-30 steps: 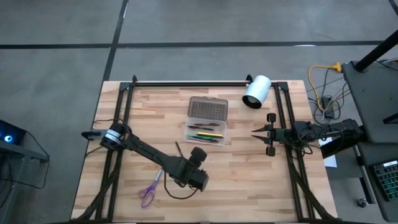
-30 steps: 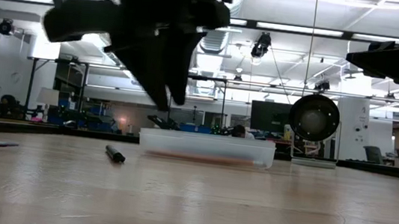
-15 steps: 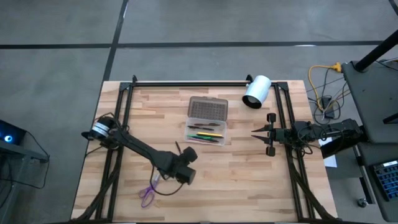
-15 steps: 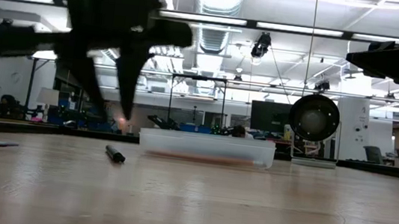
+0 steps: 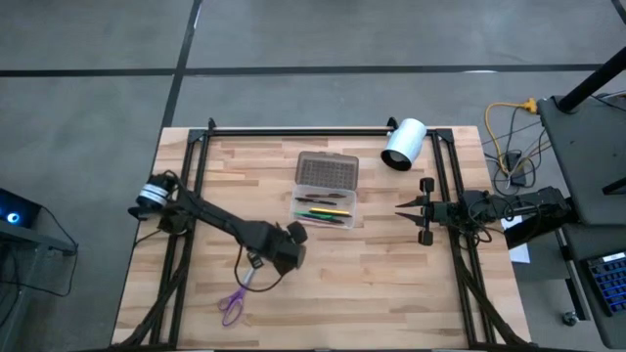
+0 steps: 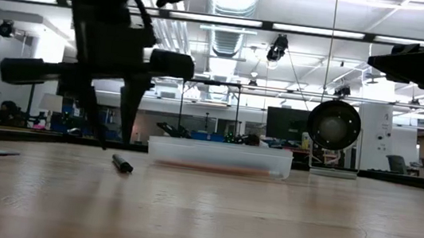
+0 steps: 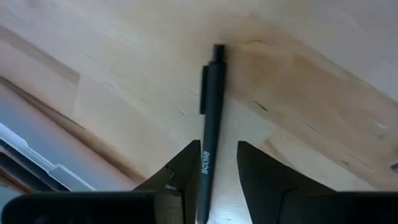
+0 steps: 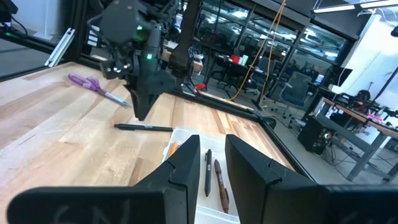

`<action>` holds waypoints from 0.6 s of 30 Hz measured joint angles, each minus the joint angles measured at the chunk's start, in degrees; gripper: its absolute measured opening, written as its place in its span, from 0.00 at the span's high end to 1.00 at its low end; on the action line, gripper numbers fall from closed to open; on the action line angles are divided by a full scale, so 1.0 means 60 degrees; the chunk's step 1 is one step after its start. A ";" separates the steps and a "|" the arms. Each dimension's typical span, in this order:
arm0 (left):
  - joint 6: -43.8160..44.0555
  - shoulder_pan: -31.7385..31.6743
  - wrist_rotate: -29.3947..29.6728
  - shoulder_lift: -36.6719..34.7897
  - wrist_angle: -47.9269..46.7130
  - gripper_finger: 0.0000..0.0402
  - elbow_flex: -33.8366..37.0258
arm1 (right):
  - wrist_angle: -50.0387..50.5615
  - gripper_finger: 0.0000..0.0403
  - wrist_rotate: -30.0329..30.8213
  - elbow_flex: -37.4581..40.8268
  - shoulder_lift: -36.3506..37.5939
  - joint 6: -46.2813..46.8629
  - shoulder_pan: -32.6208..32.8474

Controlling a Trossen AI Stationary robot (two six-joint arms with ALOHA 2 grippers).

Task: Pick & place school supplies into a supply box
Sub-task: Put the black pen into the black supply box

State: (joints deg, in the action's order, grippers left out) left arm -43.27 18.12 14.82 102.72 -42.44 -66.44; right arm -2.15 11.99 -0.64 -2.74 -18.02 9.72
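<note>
A black pen (image 7: 210, 112) lies flat on the wooden table (image 5: 391, 284), left of the middle. My left gripper (image 7: 217, 146) is open and points steeply down over it. One finger stands on each side of the pen's barrel, and I see no touch. The supply box (image 5: 326, 191) stands open at the far middle, with several pens (image 5: 323, 210) in its clear tray. Purple-handled scissors (image 5: 233, 305) lie near the front left. My right gripper (image 5: 399, 208) waits level at the table's right side, open, with nothing between its fingers.
A white cylinder (image 5: 404, 144) lies at the back right corner. Black frame rails (image 5: 191, 196) run along the table's left, right and far sides. Bare wood (image 5: 391, 284) stretches across the front right.
My left gripper has gone toward the table's left and far edges and sunk, rolling its wrist as it went. It now stands over the black pen with its fingers on either side. The pen has stayed where it was.
</note>
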 joint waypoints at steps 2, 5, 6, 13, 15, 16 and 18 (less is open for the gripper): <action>-0.0086 -0.0155 -0.0317 0.0000 0.0009 0.78 -0.0056 | 0.0000 0.83 -0.0004 0.0000 0.0000 0.0000 0.0004; -0.0213 -0.0387 -0.1066 0.0000 -0.0015 0.78 -0.0109 | 0.0000 0.83 -0.0001 0.0000 -0.0004 0.0000 0.0004; -0.0254 -0.0473 -0.1361 0.0000 -0.0004 0.78 -0.0132 | 0.0000 0.83 0.0000 0.0000 -0.0004 0.0000 0.0000; -0.0811 -0.0858 -0.1924 0.0000 0.0113 0.78 -0.0144 | 0.0000 0.83 0.0000 0.0000 -0.0004 0.0000 0.0000; -0.0814 -0.0912 -0.1925 0.0000 0.0129 0.78 -0.0144 | 0.0000 0.83 0.0000 0.0000 -0.0004 0.0000 0.0000; -0.0813 -0.0924 -0.1925 0.0000 0.0127 0.78 -0.0144 | 0.0000 0.83 0.0000 0.0000 -0.0004 0.0000 0.0000; -0.0902 -0.0984 -0.1931 0.0000 0.0135 0.78 -0.0131 | 0.0002 0.83 0.0000 0.0000 -0.0004 0.0000 0.0001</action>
State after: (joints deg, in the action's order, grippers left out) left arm -48.69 12.21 3.23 102.72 -41.63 -67.23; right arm -2.14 11.99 -0.64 -2.76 -18.02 9.72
